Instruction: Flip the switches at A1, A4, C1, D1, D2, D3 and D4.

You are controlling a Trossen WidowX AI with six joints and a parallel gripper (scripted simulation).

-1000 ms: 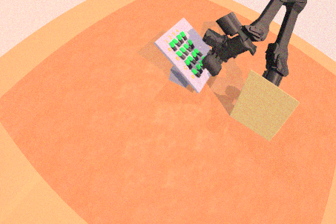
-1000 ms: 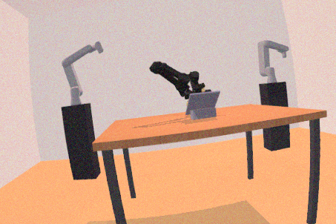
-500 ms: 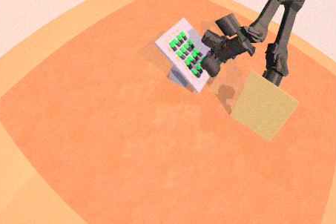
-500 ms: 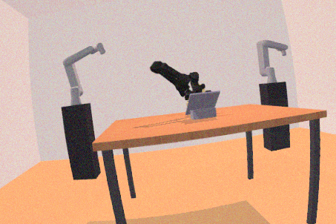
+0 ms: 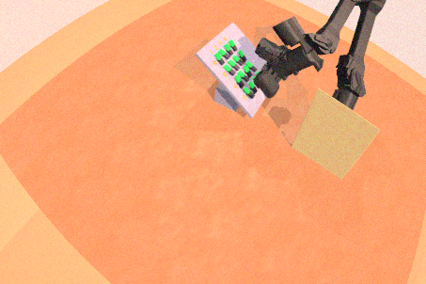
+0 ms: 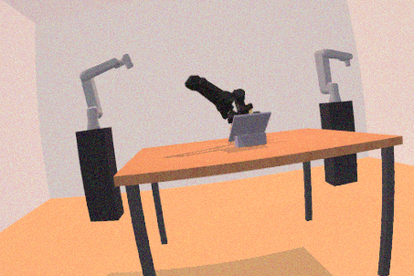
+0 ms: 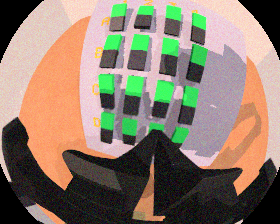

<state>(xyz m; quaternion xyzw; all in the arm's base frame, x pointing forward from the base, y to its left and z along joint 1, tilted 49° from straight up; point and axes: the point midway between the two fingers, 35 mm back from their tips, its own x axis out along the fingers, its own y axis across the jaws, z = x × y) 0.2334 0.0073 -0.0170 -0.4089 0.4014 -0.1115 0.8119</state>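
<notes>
My gripper [image 7: 156,133], clenched on nothing, points at the bottom row of the switch panel [image 7: 220,50] (tilted, filling the wrist view's upper half); the rockers lie just ahead, running upward

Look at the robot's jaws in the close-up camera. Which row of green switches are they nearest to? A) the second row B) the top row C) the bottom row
C: in the wrist view the shut gripper comes to a point at the bottom row of the switch panel, partly covering its third switch.
</notes>
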